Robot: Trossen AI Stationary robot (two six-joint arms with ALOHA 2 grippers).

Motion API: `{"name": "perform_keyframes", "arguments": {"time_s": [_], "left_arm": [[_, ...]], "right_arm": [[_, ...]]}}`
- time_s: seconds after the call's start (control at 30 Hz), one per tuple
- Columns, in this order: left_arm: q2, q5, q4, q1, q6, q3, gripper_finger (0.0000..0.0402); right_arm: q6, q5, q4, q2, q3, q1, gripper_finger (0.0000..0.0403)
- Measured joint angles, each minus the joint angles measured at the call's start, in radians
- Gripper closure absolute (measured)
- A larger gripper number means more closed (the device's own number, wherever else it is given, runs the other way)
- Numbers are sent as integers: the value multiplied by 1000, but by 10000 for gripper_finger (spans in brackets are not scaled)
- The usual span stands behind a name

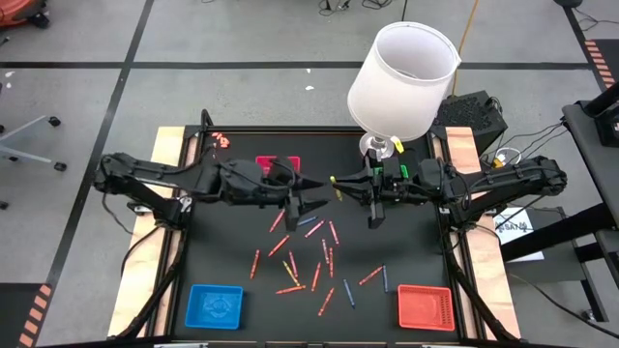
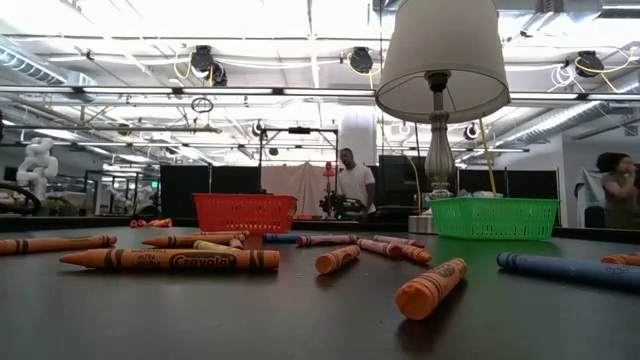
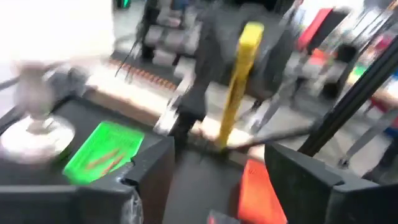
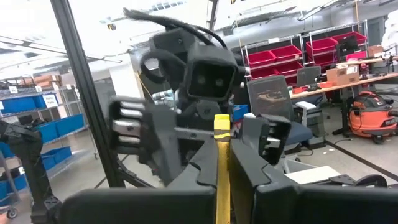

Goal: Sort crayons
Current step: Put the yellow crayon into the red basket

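A yellow crayon (image 4: 222, 163) is clenched in the right claw (image 1: 337, 181), opposite the released left claw (image 1: 324, 187) just beside its tip. The remaining crayons (image 1: 308, 259) are scattered on the table (image 1: 232, 242) below both claws.

Worktop (image 1: 218, 261) centre cluttered with scattered crayons (image 1: 308, 261); lamp (image 1: 401, 82) blocks back edge right of middle; blue tray (image 1: 214, 305) at front-left corner, red tray (image 1: 426, 306) at front-right; bare strips along left and right edges allow passage.
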Motion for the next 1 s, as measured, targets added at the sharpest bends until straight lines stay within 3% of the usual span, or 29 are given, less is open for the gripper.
{"name": "perform_keyframes", "arguments": {"time_s": [0.4, 0.73, 0.87, 1.0], "left_arm": [[108, 96, 238, 23, 5, 0, 148], [111, 88, 248, 33, 47, -1, 151], [111, 84, 248, 36, 57, -1, 180], [111, 81, 241, 36, 57, -1, 235]], "right_arm": [[12, 0, -20, 0, 0, 0, 401], [12, 0, -19, 0, 0, 0, 401], [12, 0, -19, 0, 0, 0, 401], [12, 0, -19, 0, 0, 0, 401]]}}
